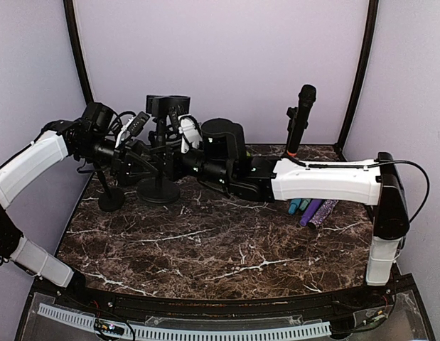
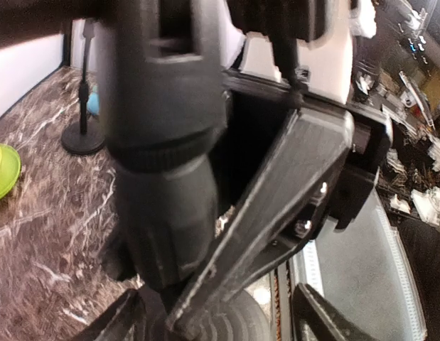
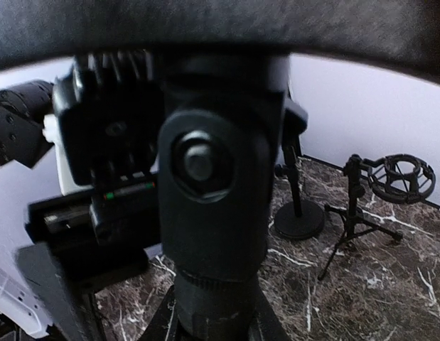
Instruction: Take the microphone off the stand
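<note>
A black microphone point(image 1: 167, 108) sits on top of a desk stand with a round base point(image 1: 159, 190) at the back left. It fills the left wrist view point(image 2: 163, 142) and the right wrist view point(image 3: 205, 177). My right gripper point(image 1: 185, 135) reaches in from the right. Its fingers press on both sides of the narrow lower barrel point(image 3: 214, 323). My left gripper point(image 1: 138, 128) is at the stand's left side. Its fingers point(image 2: 113, 323) stand wide apart around the barrel point(image 2: 216, 323), and one right gripper finger point(image 2: 276, 213) crosses between them.
A handheld microphone point(image 1: 299, 121) stands upright in another stand at the back right. Markers lie under my right arm. A small stand point(image 1: 111, 199) is at the left. A tripod with a shock mount point(image 3: 394, 177) and a green bowl point(image 2: 3, 170) also show.
</note>
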{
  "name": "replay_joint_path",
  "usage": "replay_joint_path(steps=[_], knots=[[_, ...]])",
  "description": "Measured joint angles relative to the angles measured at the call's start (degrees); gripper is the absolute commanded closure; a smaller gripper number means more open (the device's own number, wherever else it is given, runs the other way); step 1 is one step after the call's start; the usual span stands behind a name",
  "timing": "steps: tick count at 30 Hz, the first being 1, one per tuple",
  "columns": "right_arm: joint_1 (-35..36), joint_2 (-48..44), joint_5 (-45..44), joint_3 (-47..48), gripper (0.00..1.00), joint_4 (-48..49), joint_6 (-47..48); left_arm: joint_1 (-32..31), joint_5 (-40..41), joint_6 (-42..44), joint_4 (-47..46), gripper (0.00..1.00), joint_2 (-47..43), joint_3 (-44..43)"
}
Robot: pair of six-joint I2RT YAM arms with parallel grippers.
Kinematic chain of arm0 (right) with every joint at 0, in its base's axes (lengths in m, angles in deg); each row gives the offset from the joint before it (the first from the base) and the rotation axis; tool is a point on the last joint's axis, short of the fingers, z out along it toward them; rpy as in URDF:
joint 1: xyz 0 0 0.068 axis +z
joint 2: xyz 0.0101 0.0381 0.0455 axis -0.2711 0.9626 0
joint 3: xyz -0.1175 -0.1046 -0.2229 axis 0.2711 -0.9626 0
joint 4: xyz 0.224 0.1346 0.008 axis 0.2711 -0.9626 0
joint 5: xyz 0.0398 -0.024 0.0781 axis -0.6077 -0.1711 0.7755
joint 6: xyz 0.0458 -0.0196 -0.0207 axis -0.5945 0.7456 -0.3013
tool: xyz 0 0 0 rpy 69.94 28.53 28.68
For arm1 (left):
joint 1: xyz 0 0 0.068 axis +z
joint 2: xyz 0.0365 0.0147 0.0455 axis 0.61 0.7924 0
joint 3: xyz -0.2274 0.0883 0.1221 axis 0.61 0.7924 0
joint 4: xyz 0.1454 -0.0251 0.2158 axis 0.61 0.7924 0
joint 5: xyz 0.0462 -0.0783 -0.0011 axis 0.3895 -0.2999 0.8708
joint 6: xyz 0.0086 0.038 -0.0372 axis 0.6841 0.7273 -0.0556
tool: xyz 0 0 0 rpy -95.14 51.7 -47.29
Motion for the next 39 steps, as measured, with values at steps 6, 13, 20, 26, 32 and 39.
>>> replay_joint_path(steps=[6,13,20,26,32,39], knots=[[-0.68,-0.22,-3.8,-4.85,1.0,-0.37,1.79,0.02,4.92,-0.44,0.0,0.01,-0.04,0.13],[-1.05,-0.98,-9.79,-13.4,1.0,1.95,4.85,3.3,7.06,1.95,6.6,0.01,-0.81,-0.55],[-1.09,-0.48,-14.93,-17.38,1.0,3.85,7.13,6.84,9.05,1.7,7.21,0.01,-4.15,0.76],[-1.4,3.69,-16.92,-15.98,1.0,10.97,8.5,6.88,11.02,-0.33,4.79,0.01,-4.37,1.66],[-2.95,13.18,-19.1,-10.23,1.0,13.99,11.47,6.88,12.11,-0.66,4.17,0.01,-4.37,2.08],[-5.88,23.98,-22.12,-0.44,1.0,14.21,14.56,6.88,12.72,-0.59,4.17,0.01,-4.37,2.27]])
